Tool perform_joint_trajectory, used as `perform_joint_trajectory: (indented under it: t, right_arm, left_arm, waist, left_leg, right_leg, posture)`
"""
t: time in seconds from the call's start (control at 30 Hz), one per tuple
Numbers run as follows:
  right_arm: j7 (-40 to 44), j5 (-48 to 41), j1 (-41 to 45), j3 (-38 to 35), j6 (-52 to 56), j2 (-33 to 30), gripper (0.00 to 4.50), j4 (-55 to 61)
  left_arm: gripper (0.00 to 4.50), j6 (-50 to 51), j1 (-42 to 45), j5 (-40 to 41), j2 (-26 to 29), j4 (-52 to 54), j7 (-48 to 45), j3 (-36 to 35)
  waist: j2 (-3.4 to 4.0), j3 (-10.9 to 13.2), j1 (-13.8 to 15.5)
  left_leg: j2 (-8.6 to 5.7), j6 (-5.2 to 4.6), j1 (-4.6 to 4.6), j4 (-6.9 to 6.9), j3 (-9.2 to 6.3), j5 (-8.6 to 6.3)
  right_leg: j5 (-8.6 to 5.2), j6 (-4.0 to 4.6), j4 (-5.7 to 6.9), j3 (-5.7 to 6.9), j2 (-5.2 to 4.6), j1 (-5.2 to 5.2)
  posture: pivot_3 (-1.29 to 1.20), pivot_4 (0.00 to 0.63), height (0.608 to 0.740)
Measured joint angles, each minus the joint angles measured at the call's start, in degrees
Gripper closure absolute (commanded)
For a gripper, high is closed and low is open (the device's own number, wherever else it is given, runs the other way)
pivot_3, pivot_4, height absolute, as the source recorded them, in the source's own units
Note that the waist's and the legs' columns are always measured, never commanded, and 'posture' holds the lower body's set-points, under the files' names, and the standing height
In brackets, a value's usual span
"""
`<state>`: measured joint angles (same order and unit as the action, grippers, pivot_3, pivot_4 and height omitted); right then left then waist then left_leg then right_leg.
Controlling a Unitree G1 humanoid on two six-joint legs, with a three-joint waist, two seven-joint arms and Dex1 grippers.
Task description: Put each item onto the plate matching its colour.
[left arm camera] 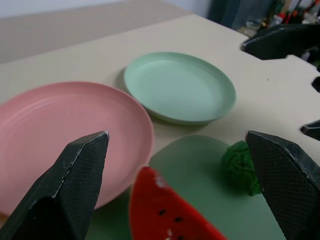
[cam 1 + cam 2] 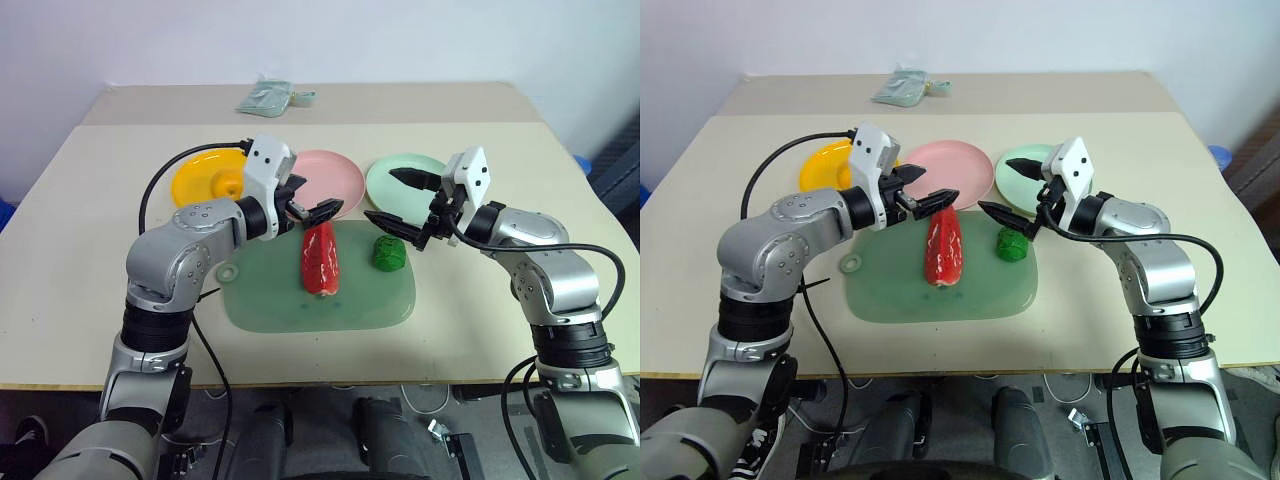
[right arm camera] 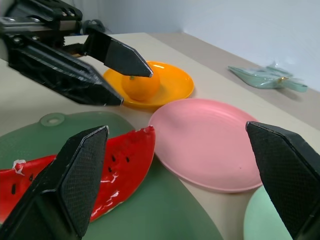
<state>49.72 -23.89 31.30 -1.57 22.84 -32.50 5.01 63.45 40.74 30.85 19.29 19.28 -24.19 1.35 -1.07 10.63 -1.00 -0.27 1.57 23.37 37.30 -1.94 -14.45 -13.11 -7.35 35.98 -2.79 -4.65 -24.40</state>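
Three plates stand in a row on the counter (image 2: 90, 250) in the head view: one yellow plate (image 2: 195, 178) on my left, one pink plate (image 2: 335, 175) in the middle, one mint plate (image 2: 400, 185) on my right. One orange fruit (image 2: 232, 184) sits on the yellow plate. One green mat (image 2: 260, 300) lies just in front of the row and carries two items: one watermelon wedge (image 2: 321, 258) lying lengthwise near its middle, and one dark-green lump (image 2: 388, 252) near its far right corner, apart from the wedge. My left pincer (image 2: 318, 207) hangs with both fingers spread, gripping nothing, above the far end of the wedge. My right pincer (image 2: 400, 200) also stands wide apart and empty, above the near rim of the mint plate and the lump. One pale packet (image 2: 266, 97) lies at the far edge of the counter.

Left wrist view: my two black fingers (image 1: 70, 185) stand apart with nothing between them; beyond them lie the tip of the one wedge, the lump on the mat, and two plates, pink and mint, side by side.

Right wrist view: my two fingers (image 3: 75, 185) likewise stand apart and empty. Between them show the wedge on the mat, the pink plate, an edge of the mint plate, and the yellow plate bearing the fruit, with my left pincer's fingers in front of it.
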Motion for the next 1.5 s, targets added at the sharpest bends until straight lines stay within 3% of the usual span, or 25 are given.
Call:
perform_joint_trajectory:
  t: [0.33,0.9,1.0,1.1,1.5]
  right_arm:
    - [1.0,0.0,0.6,0.1,0.0,0.1,0.00,-2.0]
    - [1.4,0.1,0.6,0.1,-0.4,0.3,0.00,-2.6]
    - [1.4,0.1,0.6,0.1,-0.6,0.3,0.00,-2.6]
    - [1.4,0.1,0.6,0.1,-0.7,0.3,0.00,-2.6]
    - [1.5,0.1,0.6,0.1,-0.7,0.3,0.00,-2.6]
  left_arm:
    - [0.03,12.3,-0.1,-0.5,-1.7,4.4,8.2,3.3]
    - [0.03,16.1,-2.0,-1.3,-4.3,3.2,10.2,2.2]
    - [0.76,16.3,-2.1,-1.3,-5.1,3.2,10.0,2.0]
    - [2.11,15.8,-2.2,-1.5,-4.6,2.9,9.3,2.4]
    - [2.11,9.6,-3.1,-3.8,-1.2,1.0,6.7,4.7]
  waist:
    - [0.00,0.0,0.2]
    - [0.00,0.0,0.2]
    - [0.00,0.0,0.2]
    - [0.00,0.0,0.2]
    - [0.00,0.0,0.2]
  left_leg:
    - [-0.01,0.01,0.00,0.03,0.01,0.01]
    - [-0.01,0.03,0.01,0.02,0.01,0.02]
    - [-0.01,0.04,0.01,0.02,0.01,0.02]
    - [-0.01,0.04,0.01,0.01,0.01,0.02]
    - [-0.01,0.04,0.01,0.01,0.01,0.02]
  right_leg:
    - [0.00,0.00,-0.01,-0.01,0.00,0.00]
    - [0.00,0.00,-0.02,-0.01,-0.01,0.00]
    - [0.00,0.00,-0.02,-0.01,-0.01,0.00]
    - [0.00,0.00,-0.03,-0.01,-0.01,0.00]
    - [0.00,0.00,-0.04,-0.01,-0.01,0.00]
  posture:
    - [0.00,0.150,0.740]
    - [0.00,0.150,0.740]
    - [0.00,0.150,0.740]
    - [0.00,0.150,0.740]
    - [0.00,0.150,0.740]
